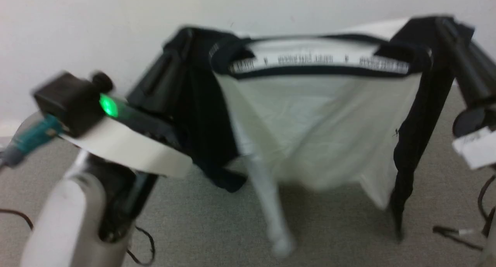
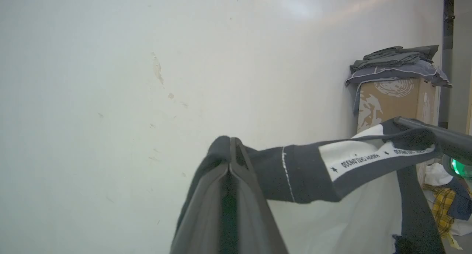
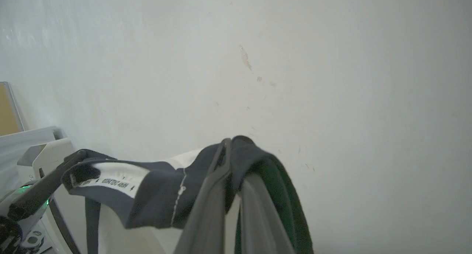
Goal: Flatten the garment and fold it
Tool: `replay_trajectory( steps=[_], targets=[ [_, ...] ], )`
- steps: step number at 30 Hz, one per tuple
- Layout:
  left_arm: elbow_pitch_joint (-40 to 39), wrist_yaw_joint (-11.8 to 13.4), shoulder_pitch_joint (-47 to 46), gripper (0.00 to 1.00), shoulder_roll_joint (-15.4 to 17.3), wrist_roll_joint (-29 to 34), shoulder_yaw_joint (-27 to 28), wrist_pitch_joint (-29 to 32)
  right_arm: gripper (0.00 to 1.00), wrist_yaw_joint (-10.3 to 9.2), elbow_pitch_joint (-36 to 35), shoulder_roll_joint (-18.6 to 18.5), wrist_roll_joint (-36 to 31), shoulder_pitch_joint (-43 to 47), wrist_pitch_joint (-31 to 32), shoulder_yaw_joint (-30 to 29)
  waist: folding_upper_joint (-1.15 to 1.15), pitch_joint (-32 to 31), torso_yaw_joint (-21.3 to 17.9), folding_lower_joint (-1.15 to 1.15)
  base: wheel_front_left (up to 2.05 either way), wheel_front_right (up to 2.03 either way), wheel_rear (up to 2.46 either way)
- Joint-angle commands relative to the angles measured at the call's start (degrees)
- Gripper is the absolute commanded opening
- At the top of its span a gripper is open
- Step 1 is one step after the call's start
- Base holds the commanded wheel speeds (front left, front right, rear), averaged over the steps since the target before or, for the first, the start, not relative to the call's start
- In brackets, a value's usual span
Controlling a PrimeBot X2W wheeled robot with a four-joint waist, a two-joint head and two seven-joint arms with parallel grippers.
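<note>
**Garment position.** The garment [image 1: 317, 119] hangs in the air between both grippers. It is clear of the short-pile grey carpet [image 1: 217, 228] and in front of a matt white wall [image 1: 77, 23]. The head view is motion-blurred.

**Left gripper [image 1: 185, 36].** It sits at 10 o'clock from the garment's centre. In the left wrist view its two long dark fingers lie flat against each other with the tips together. They are clamped on black shoulder fabric, which drapes over the tips in a soft rounded fold.

**Right gripper [image 1: 441, 22].** It sits at 2 o'clock. In the right wrist view its fingers meet at the tips, with black cloth pinched between them and folded over them.

**Fabric.**
- The collar band [image 1: 317, 61] is white tape with small black lettering and a black edge. It is stretched into a shallow arc between the two grips.
- The white body sags below the band in loose, smooth folds of thin knit.
- The left sleeve [image 1: 201, 116] and right sleeve [image 1: 414, 143] are black. They hang limp at 9 and 3 o'clock, the right one as a narrow vertical strip.

**Surroundings.**
- A green lamp [image 1: 108, 104] glows on the left wrist housing.
- In the left wrist view, at 3 o'clock, a brown cardboard box [image 2: 394, 103] carries folded grey textiles [image 2: 398, 60].
</note>
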Motion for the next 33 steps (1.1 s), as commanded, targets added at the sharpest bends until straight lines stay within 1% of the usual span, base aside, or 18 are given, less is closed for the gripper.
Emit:
replay_trajectory(
  steps=[1, 5, 9, 11, 15, 19, 25, 28, 30, 33],
  targets=[
    [-0.18, 0.58, -2.45, 0.0, 0.38, -0.94, 1.32, 0.44, 0.0, -0.04, 0.75, 0.09, 0.61, -2.84, 0.24, -0.54, 0.0, -0.3, -0.12, 0.0, 0.0, 0.0, 0.0],
    [0.65, 0.88, -7.84, 0.0, 1.23, -1.9, 3.89, 2.01, 0.0, -0.04, 3.44, 0.1, 1.26, -10.15, 0.87, -0.92, 0.0, -0.4, -0.3, 0.0, 0.0, 0.0, 0.0],
    [2.56, 0.69, -13.08, 0.0, 2.27, -2.54, 5.49, 3.63, 0.0, -0.04, 6.9, -0.65, 0.15, -17.36, 0.6, 0.66, 0.0, 0.42, -0.6, 0.0, 0.0, 0.0, 0.0],
    [3.79, 0.33, -15.7, 0.0, 3.01, -2.47, 5.88, 4.4, 0.0, -0.04, 9.17, -1.88, -0.57, -20.8, -0.21, 1.89, 0.0, 1.37, -0.75, 0.0, 0.0, 0.0, 0.0],
    [6.69, -0.67, -21.34, 0.0, 4.14, -2.41, 6.21, 5.71, 0.0, -0.04, 14.1, -6.21, -1.43, -27.07, -2.43, 6.24, 0.0, 4.75, -0.88, 0.0, 0.0, 0.0, 0.0],
    [10.66, -1.68, -27.04, 0.0, 5.01, -2.14, 6.18, 6.75, 0.0, -0.04, 20.01, -11.2, -2.05, -33.93, -5.46, 10.89, 0.0, 10.32, -1.04, 0.0, 0.0, 0.0, 0.0],
    [19.78, -3.78, -38.25, 0.0, 5.31, -1.14, 5.66, 6.31, 0.0, -0.04, 30.27, -18.04, -2.88, -47.04, -12.79, 18.93, 0.0, 21.07, -1.16, 0.0, 0.0, 0.0, 0.0],
    [25.9, -5.07, -45.13, 0.0, 5.0, -0.06, 5.07, 4.93, 0.0, -0.04, 36.34, -19.84, -3.28, -54.06, -17.39, 22.98, 0.0, 26.14, -1.48, 0.0, 0.0, 0.0, 0.0],
    [30.14, -5.86, -49.74, 0.0, 5.11, 1.4, 4.46, 3.67, 0.0, -0.04, 40.66, -20.38, -4.1, -58.45, -20.73, 25.22, 0.0, 29.09, -1.88, 0.0, 0.0, 0.0, 0.0],
    [36.43, -6.71, -56.14, 0.0, 4.19, 2.39, 3.7, 1.87, 0.0, -0.04, 47.11, -20.38, -5.39, -64.15, -25.92, 28.42, 0.0, 32.67, -2.32, 0.0, 0.0, 0.0, 0.0]
  ],
)
